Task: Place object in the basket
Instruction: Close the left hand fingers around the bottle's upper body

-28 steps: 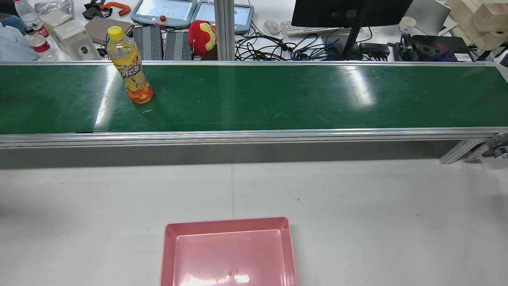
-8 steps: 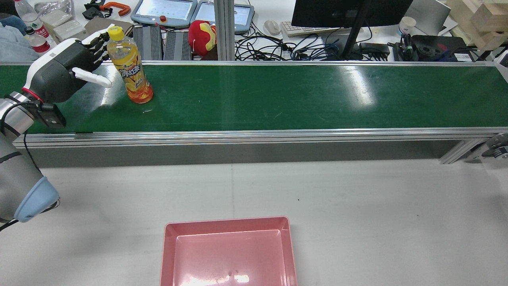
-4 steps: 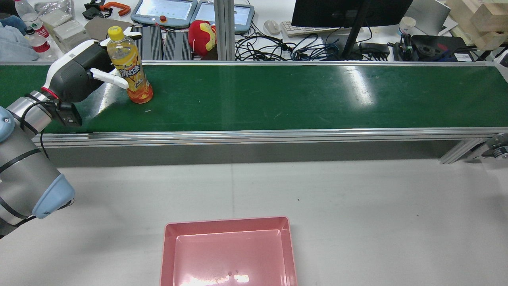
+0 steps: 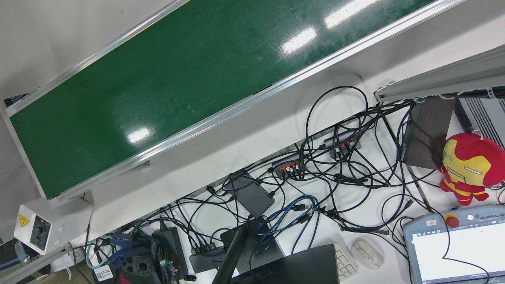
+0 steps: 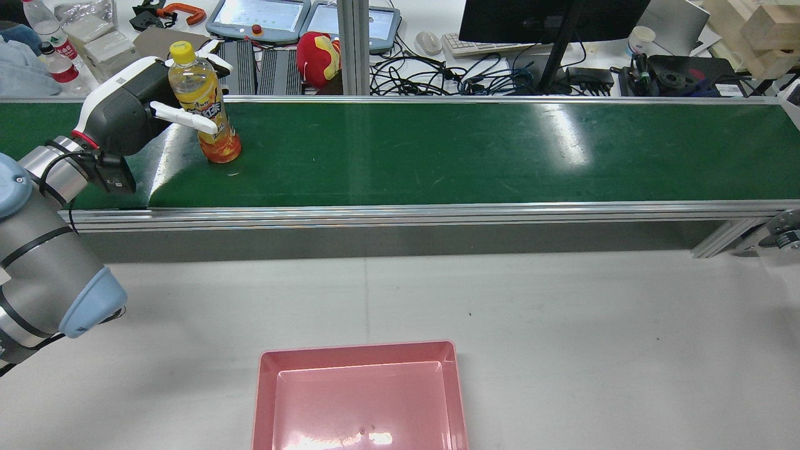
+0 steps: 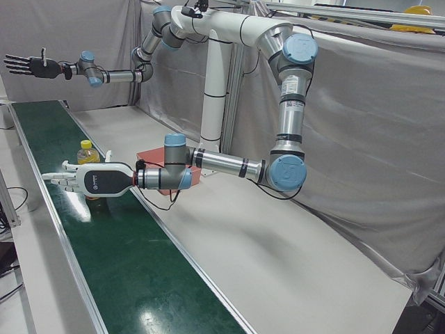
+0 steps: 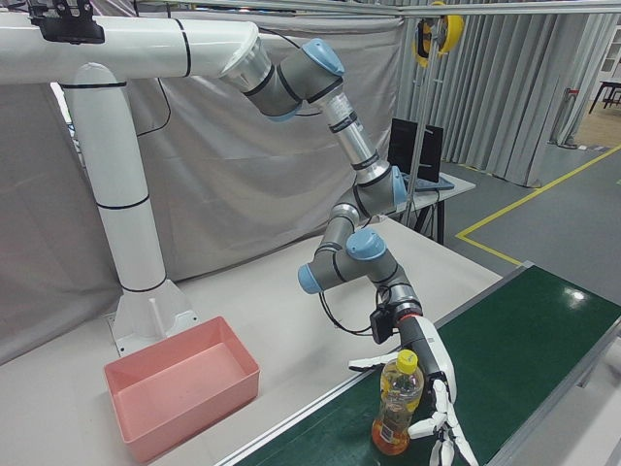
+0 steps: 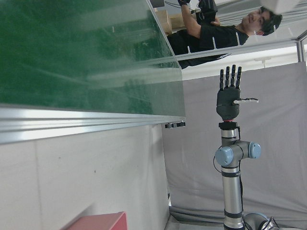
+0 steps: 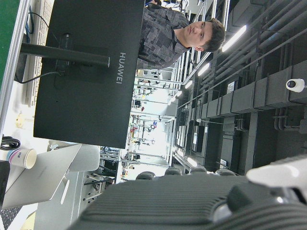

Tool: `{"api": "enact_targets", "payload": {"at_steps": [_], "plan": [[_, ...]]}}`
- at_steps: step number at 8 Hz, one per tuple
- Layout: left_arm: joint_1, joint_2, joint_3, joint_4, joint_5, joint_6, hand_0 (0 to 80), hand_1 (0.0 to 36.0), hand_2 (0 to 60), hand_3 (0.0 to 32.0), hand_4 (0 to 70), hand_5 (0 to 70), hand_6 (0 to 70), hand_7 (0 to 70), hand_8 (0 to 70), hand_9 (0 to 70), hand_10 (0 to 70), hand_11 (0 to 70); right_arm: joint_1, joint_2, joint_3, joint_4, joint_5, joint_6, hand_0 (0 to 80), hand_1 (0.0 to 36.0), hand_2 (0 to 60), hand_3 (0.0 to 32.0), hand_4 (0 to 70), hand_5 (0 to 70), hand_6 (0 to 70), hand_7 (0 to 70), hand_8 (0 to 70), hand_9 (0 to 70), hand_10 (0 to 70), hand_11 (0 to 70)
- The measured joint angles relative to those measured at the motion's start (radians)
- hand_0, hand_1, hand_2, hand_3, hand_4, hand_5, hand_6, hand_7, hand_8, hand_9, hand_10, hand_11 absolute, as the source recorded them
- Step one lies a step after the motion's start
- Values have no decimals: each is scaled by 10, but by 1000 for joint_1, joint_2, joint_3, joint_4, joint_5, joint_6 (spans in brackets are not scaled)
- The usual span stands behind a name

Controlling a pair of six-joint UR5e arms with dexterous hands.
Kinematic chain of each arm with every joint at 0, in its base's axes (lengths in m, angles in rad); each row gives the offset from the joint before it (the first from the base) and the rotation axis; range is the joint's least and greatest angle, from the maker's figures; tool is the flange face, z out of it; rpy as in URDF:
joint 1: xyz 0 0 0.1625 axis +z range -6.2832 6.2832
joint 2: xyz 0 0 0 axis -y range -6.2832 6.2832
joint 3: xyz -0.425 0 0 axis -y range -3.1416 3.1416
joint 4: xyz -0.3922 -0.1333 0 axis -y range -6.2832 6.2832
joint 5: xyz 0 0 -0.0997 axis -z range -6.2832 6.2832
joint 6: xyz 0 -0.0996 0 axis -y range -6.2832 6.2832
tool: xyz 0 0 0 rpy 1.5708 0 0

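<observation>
One orange drink bottle (image 5: 205, 106) stands upright on the green conveyor belt (image 5: 437, 150), near its left end in the rear view, yellow cap up. Around it the left hand (image 5: 134, 112) is spread: one white finger crosses the front of the label while others reach past the neck on the far side, so the bottle sits between them, but the fingers are not closed and I cannot tell whether any of them touches the plastic. Half a second ago the hand was a little further back with its fingers only reaching the bottle's side, a second ago it stood clear to the left, and at the earliest frame no arm was in the rear view at all. The bottle itself has not shifted or tilted through all of this (so nothing has pushed it yet). That puts the task at the end of the approach, with the grasp probably next and the carry to the pink basket (image 5: 359, 394), well apart on the white table (image 5: 562, 325) in front of the belt, entirely undone. The right hand (image 6: 28, 66) is held high above the far end of the belt in the left-front view, fingers splayed and holding nothing.
</observation>
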Motion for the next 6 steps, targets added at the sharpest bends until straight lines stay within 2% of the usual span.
{"api": "enact_targets", "payload": {"at_steps": [1, 2, 3, 4, 6], "plan": [[0, -15, -2, 29, -1, 1, 550, 176, 430, 0, 502, 700, 537, 519, 644, 700, 616, 700, 0, 0, 0, 0, 0, 0, 0, 0, 0, 0, 0, 0, 0, 0, 0, 0, 0, 0], [0, -25, -3, 47, -1, 0, 507, 167, 568, 0, 475, 700, 571, 571, 696, 700, 668, 700, 0, 0, 0, 0, 0, 0, 0, 0, 0, 0, 0, 0, 0, 0, 0, 0, 0, 0], [0, -31, -6, 57, -1, -2, 495, 157, 600, 0, 456, 700, 584, 572, 700, 700, 700, 700, 0, 0, 0, 0, 0, 0, 0, 0, 0, 0, 0, 0, 0, 0, 0, 0, 0, 0], [1, -41, -18, 76, -2, -1, 484, 141, 588, 0, 433, 700, 577, 556, 700, 700, 700, 700, 0, 0, 0, 0, 0, 0, 0, 0, 0, 0, 0, 0, 0, 0, 0, 0, 0, 0], [2, -58, -63, 126, -2, 4, 483, 136, 544, 0, 407, 700, 543, 529, 697, 700, 698, 700, 0, 0, 0, 0, 0, 0, 0, 0, 0, 0, 0, 0, 0, 0, 0, 0, 0, 0]]}}
